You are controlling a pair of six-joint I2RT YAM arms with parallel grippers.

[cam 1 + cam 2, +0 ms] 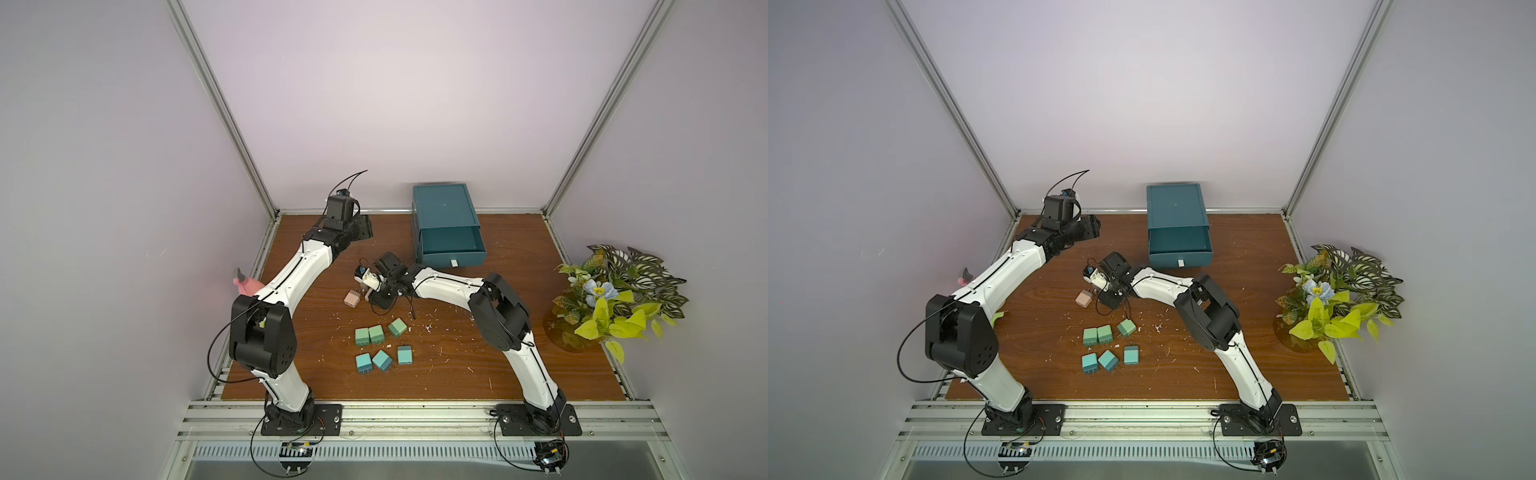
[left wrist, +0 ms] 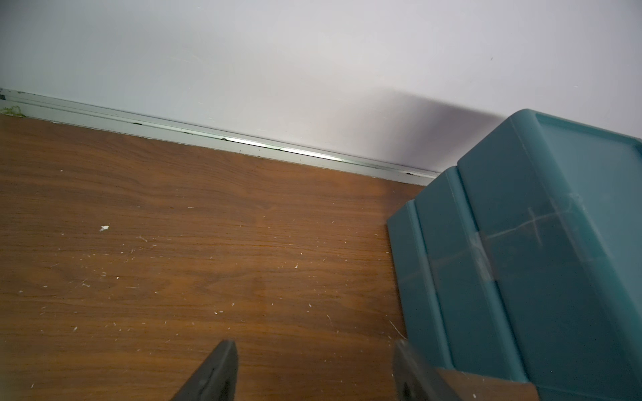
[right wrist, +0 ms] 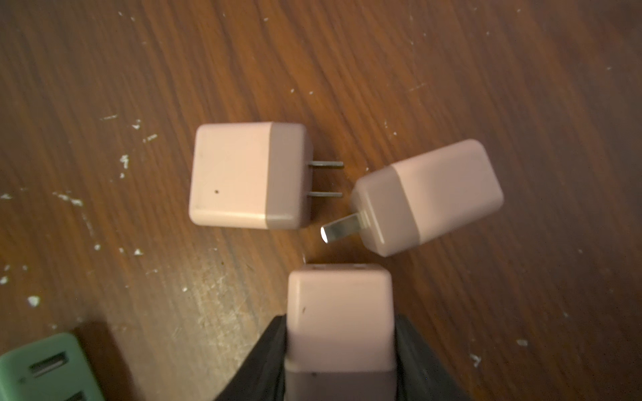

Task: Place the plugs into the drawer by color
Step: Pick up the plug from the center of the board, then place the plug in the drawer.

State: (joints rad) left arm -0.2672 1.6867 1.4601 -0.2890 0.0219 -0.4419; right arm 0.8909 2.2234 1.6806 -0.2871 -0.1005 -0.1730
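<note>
In the right wrist view my right gripper (image 3: 340, 321) is shut on a pale pink plug (image 3: 338, 298), one black finger pressed to each side. Two more pink plugs (image 3: 243, 175) (image 3: 430, 196) lie on the wood just beyond it. In both top views that gripper (image 1: 371, 296) (image 1: 1100, 295) points down at mid-table beside a pink plug (image 1: 352, 298). Three green plugs (image 1: 377, 333) and three turquoise plugs (image 1: 382, 360) lie nearer the front. The teal drawer chest (image 1: 444, 203) stands at the back, with one drawer (image 1: 453, 258) pulled out. My left gripper (image 2: 314, 347) (image 1: 359, 227) is open over bare wood beside the chest (image 2: 538, 260).
A potted artificial plant (image 1: 615, 291) stands at the table's right edge. A pink object (image 1: 245, 284) lies off the left edge behind the left arm. White flecks are scattered over the wooden table (image 1: 478, 353). Walls close in the back and both sides.
</note>
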